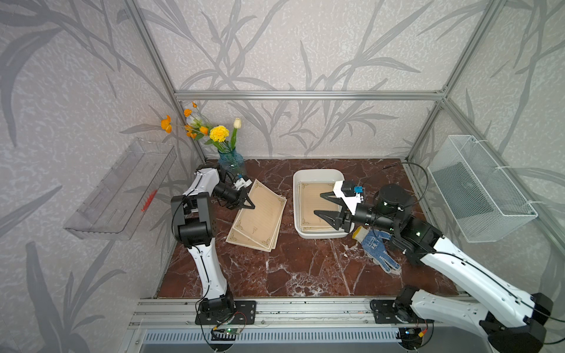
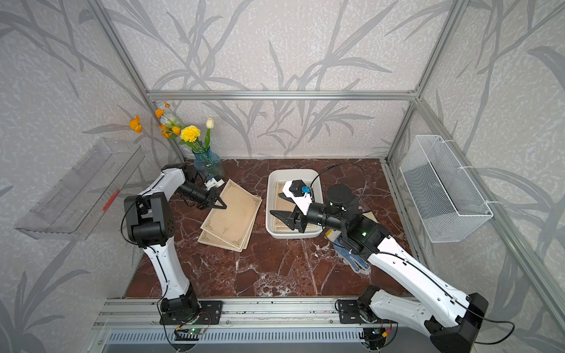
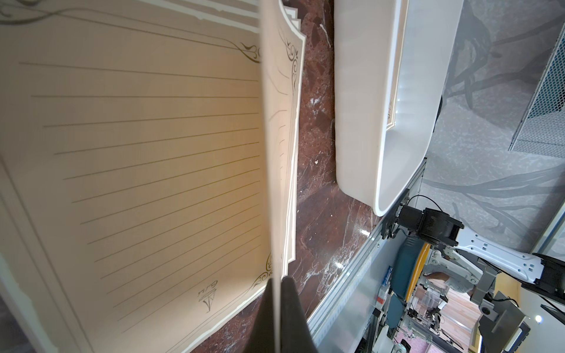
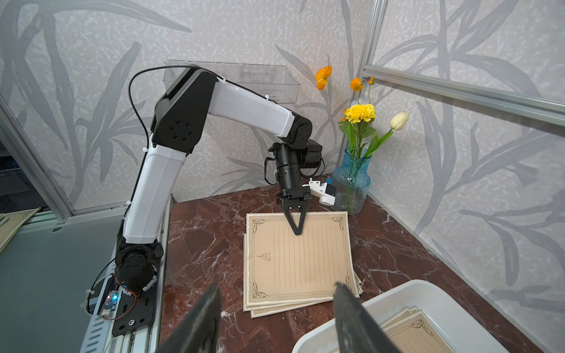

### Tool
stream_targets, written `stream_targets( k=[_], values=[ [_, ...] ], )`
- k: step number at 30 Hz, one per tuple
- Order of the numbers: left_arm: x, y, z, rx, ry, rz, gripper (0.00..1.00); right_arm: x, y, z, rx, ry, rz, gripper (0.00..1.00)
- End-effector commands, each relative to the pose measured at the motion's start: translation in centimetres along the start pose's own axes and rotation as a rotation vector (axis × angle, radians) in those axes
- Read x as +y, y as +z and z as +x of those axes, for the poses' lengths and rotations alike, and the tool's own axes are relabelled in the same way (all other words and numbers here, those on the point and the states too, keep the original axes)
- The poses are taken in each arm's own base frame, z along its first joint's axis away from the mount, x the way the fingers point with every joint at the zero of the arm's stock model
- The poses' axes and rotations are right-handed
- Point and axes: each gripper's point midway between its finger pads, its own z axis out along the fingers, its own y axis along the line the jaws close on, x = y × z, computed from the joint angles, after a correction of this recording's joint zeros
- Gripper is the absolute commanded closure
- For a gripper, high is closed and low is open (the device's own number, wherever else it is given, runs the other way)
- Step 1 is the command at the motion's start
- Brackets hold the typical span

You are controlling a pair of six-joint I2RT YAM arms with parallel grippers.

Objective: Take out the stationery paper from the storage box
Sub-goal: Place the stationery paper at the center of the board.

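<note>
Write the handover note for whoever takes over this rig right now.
Left gripper: shut, pinching the edge of one stationery sheet at the table pile.
Right gripper: open and empty, over the storage box.
Done: several sheets are out, stacked in the pile beside the box on the left arm's side.
Left: release the pinched sheet, then take out the boxed sheets; there are at least a few of them.

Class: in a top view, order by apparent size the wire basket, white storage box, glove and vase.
1. White wire-mesh basket (wall-mounted, maybe nearer the camera).
2. Glossy white rectangular storage box.
3. Blue-dotted fabric glove, partly hidden by the right arm.
4. Blue ribbed glass vase.
</note>
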Motion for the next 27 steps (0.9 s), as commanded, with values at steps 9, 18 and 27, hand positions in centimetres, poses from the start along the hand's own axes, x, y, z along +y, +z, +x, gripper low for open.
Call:
stream_targets(
  k=[9, 18, 27],
  values=[
    [3.2, 0.1, 0.1, 0.010, -0.056, -0.122, 0.88, 0.8, 0.0, -1.9, -0.038, -0.038, -0.011, 0.41],
    [4.6, -0.6, 0.2, -0.008, -0.084, -0.201, 0.82, 0.6, 0.3, -1.5, -0.013, -0.044, 0.014, 0.42],
    [5.1, -1.4, 0.1, -0.049, -0.065, -0.267, 0.69, 0.9, 0.1, -1.6, -0.013, -0.054, 0.024, 0.41]
  ],
)
